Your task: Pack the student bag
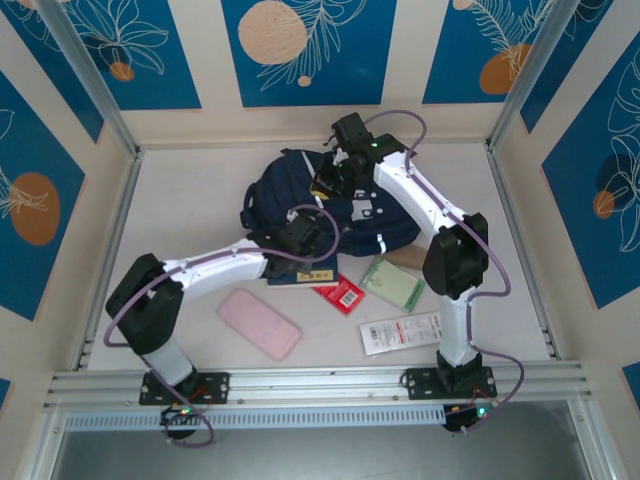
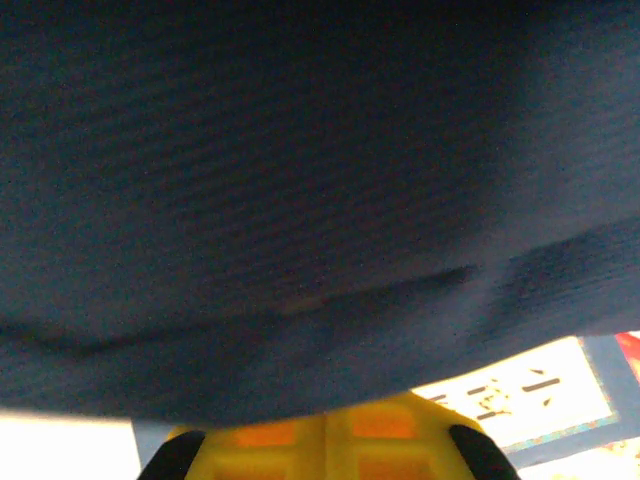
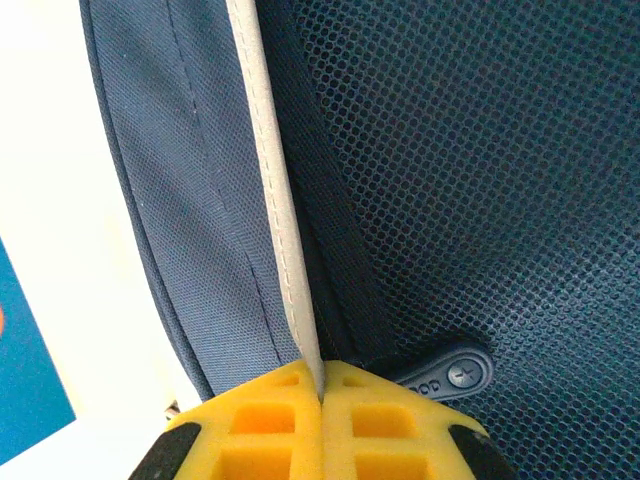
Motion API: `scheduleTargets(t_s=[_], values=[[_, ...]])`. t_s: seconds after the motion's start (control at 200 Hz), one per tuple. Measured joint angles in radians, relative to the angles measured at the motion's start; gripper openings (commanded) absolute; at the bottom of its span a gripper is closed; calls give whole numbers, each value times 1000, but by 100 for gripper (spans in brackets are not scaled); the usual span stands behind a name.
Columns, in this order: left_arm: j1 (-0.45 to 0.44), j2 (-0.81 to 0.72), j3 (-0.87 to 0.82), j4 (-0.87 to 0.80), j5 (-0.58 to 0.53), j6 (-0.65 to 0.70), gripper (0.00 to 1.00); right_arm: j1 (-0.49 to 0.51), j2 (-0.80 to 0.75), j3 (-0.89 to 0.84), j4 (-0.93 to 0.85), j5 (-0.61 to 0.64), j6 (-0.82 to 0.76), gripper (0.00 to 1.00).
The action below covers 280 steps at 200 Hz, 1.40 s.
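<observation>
Student bag point(image 1: 275, 195) lies crumpled at the far middle of the surface point(image 1: 180, 220) in the top view, dark navy with pale stripes. The left hand point(image 1: 308, 236) sits at its near edge and the right hand point(image 1: 337, 172) is on its far top. Near the bag's front edge lie a red packet point(image 1: 340, 294) and a green packet point(image 1: 393, 283). Closer to the arms' bases are a pink case point(image 1: 260, 322) and a white packet point(image 1: 400, 332).

In the left wrist view, navy fabric of the student bag point(image 2: 300, 200) hangs over the left hand point(image 2: 327, 428). Its yellow fingers point(image 2: 270, 440) are pressed together; whether any cloth is caught between them cannot be told. A pale printed card point(image 2: 520, 395) shows below the fabric at the right.

In the right wrist view, the right hand point(image 3: 322, 388) is closed narrow on a light grey strip point(image 3: 275, 200) of the bag point(image 3: 170, 180), which runs down between the yellow fingers point(image 3: 260, 415). Dark mesh point(image 3: 480, 180) covers the right side, and a dark zip pull point(image 3: 445, 372) lies just beside the fingertips.
</observation>
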Motion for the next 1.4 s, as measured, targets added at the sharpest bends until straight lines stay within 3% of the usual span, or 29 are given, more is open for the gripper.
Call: scheduleTargets(t_s=[0.37,0.425,0.475,0.515,0.58,0.64,0.775,0.83,1.015,1.095,1.165,1.335,1.4], values=[[69,-142,-92,-18,41,-32,0,0,27,30,-69,66,-95,0],[83,-156,-105,-11,61,-32,0,1,35,40,-77,69,-105,15],[94,-164,-116,-3,88,-29,0,3,47,51,-84,72,-117,44],[101,-168,-120,-4,115,-22,0,4,52,56,-91,89,-124,60],[105,-168,-121,-17,152,-11,0,5,52,57,-101,115,-129,74],[105,-170,-121,-26,179,-2,0,6,44,57,-108,146,-129,80],[105,-204,-112,-43,213,5,0,12,-46,-6,-103,189,-83,81],[105,-221,-93,-54,223,6,0,13,-130,-81,-92,207,-41,77],[104,-269,-16,-65,261,5,0,11,-558,-547,103,185,235,79],[104,-283,0,-64,278,2,0,9,-675,-732,206,142,375,87],[102,-288,2,-64,291,-3,0,9,-710,-874,315,97,500,100],[94,-289,2,-68,318,-18,0,7,-696,-1110,505,44,683,100],[93,-289,2,-68,331,-24,0,0,-682,-1130,575,38,710,90]])
